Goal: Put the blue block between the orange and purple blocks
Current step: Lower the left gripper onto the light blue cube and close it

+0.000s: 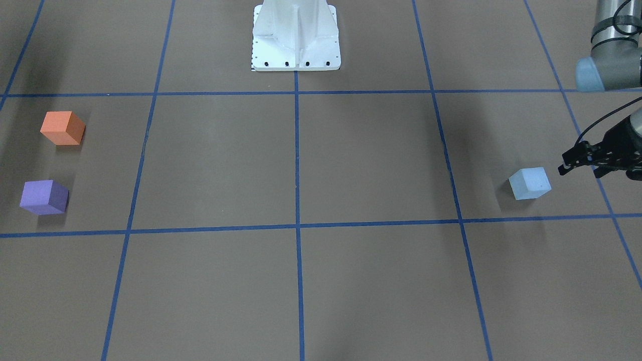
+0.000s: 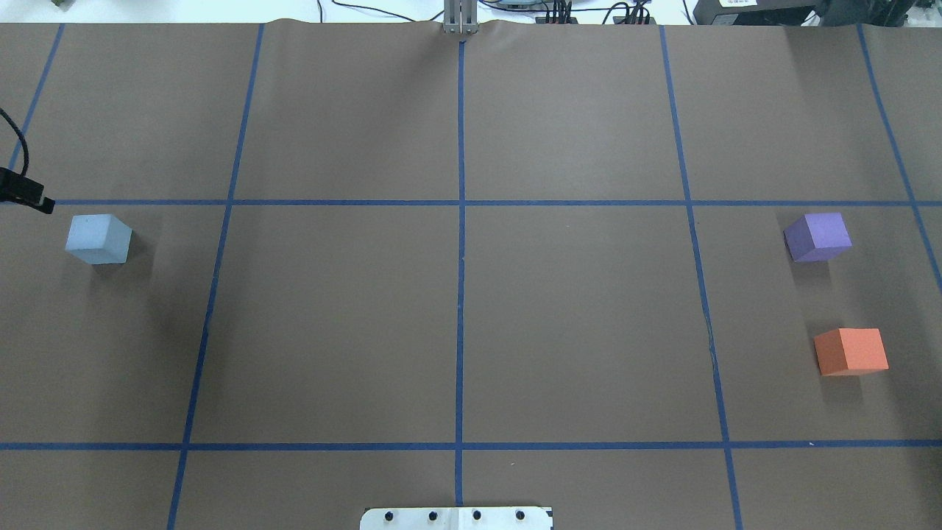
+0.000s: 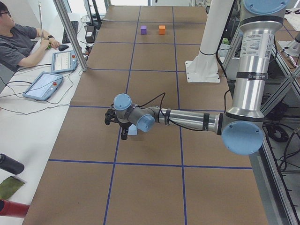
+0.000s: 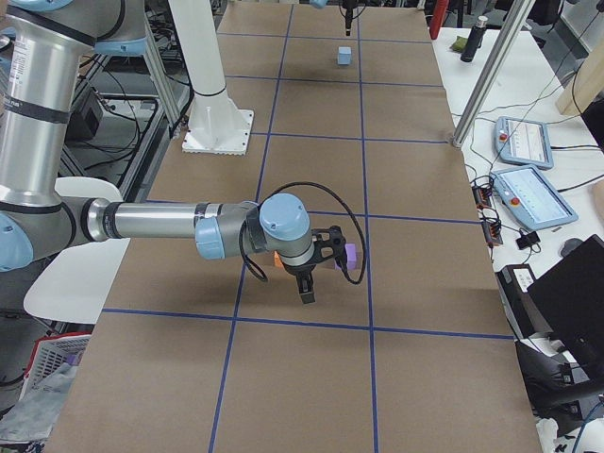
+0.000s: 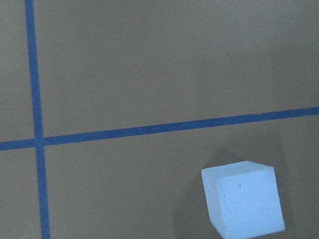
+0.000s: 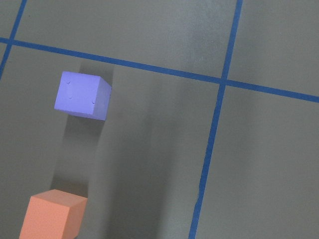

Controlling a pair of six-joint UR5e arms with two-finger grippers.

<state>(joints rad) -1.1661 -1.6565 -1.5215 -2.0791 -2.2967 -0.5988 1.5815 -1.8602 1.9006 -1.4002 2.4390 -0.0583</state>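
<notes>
Brown paper crossed by blue tape lines covers the table [image 2: 574, 316], and 3 foam cubes sit on it. At the robot's left end, the left gripper [image 1: 580, 173] hangs low with its 2 black fingers [image 1: 563, 170] spread apart and nothing between them. It touches neither the table nor any cube. The blue block [image 1: 530, 183] rests flat on the paper just beside those fingertips, on the side toward the table's middle and a little nearer the robot's base, with a clear gap between block and fingers. From the left wrist camera the same block sits in the lower right corner of the view, just below a tape line, and no finger shows there. The orange block [image 2: 851, 351] and the purple block [image 2: 817, 237] lie well apart from the left gripper, at the opposite end of the table. They stand in 1 grid square, with open paper between them, the orange one nearer the robot. The right gripper [image 4: 319, 264] hangs high, off to the outer side of that pair, with the purple cube seen behind its fingers and the orange cube partly hidden behind its wrist. It appears in the side view, with its fingers spread apart.
</notes>
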